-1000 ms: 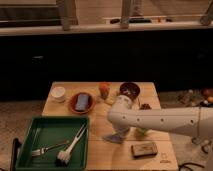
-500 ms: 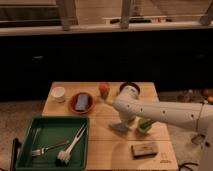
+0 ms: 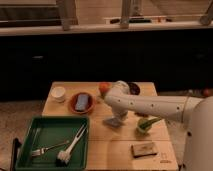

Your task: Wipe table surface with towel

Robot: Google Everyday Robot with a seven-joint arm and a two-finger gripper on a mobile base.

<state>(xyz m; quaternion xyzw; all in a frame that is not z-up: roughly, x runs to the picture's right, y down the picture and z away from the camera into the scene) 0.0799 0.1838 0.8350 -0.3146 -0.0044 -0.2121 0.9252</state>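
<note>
Camera view: the white robot arm (image 3: pixel 150 106) crosses the light tan wooden tabletop (image 3: pixel 117 145) from the right, hiding part of a dark bowl (image 3: pixel 134 88) and an orange fruit (image 3: pixel 103 88) behind it. Its gripper (image 3: pixel 115 119) points down over the table's middle, on a small grey cloth (image 3: pixel 114 122); it is pinched shut. The plank surface fills the lower centre, beside a green plastic tray (image 3: pixel 30 157).
</note>
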